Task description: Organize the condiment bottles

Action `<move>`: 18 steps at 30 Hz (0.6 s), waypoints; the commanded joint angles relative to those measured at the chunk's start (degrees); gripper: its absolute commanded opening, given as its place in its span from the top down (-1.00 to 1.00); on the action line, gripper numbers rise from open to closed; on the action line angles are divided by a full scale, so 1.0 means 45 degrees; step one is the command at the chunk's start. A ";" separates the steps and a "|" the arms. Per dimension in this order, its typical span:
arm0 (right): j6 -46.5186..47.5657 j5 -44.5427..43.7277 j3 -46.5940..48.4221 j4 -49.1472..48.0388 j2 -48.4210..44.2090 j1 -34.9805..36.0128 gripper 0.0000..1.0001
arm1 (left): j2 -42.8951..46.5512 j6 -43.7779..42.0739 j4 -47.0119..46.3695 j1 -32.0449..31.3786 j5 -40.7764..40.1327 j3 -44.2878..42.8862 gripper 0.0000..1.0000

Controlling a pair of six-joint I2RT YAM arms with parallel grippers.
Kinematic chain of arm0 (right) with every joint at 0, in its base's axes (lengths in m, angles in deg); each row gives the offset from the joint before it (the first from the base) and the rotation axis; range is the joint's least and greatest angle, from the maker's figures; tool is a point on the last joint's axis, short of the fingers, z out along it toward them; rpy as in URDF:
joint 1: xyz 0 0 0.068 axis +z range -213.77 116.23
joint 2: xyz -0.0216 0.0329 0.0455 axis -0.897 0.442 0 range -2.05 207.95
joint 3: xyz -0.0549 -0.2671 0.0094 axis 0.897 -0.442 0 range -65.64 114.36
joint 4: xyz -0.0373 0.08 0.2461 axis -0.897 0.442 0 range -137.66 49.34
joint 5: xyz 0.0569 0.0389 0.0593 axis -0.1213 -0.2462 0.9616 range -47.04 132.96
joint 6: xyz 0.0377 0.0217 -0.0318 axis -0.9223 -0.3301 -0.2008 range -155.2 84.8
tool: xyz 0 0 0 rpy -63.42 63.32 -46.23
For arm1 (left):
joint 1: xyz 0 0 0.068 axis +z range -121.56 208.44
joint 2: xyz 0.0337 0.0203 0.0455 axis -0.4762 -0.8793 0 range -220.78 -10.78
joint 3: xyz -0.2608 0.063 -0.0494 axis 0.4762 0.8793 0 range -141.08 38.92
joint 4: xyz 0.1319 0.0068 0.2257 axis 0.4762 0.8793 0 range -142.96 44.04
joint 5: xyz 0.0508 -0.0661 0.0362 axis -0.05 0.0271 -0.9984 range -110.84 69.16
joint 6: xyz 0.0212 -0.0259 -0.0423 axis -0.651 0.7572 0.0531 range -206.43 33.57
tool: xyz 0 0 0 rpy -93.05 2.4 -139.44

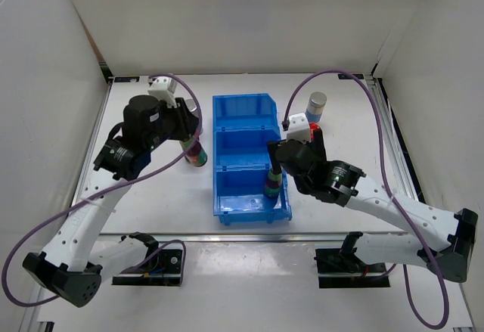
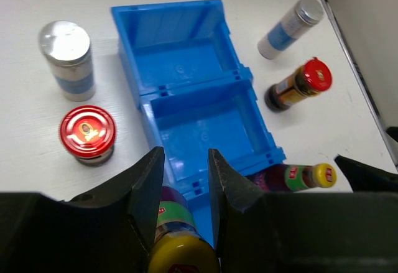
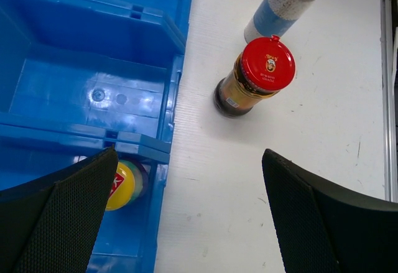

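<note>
My left gripper (image 1: 192, 145) (image 2: 186, 156) is shut on a slim yellow-capped bottle (image 1: 197, 155) (image 2: 179, 243), left of the blue bin (image 1: 220, 158). A silver-capped bottle (image 2: 66, 60) and a red-capped bottle (image 2: 87, 134) stand to its left, partly hidden under the arm in the top view. My right gripper (image 1: 286, 158) (image 3: 189, 156) is wide open and empty over the bin's right wall. The second yellow-capped bottle (image 1: 271, 183) (image 3: 122, 185) stands in the bin's near compartment. Right of the bin stand a red-capped bottle (image 1: 314, 128) (image 3: 256, 74) and a silver-capped bottle (image 1: 316, 107) (image 3: 284, 4).
The bin's far and middle compartments (image 2: 186, 74) hold nothing. White walls close in the table at the back and both sides. A metal rail (image 1: 397, 150) runs along the right edge. Purple cables loop over both arms.
</note>
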 commanded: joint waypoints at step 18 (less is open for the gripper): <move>-0.1108 -0.1619 -0.0400 0.0582 -0.0743 -0.0009 -1.00 | -0.0893 0.0689 -0.2787 -0.4846 -0.1701 0.0737 0.78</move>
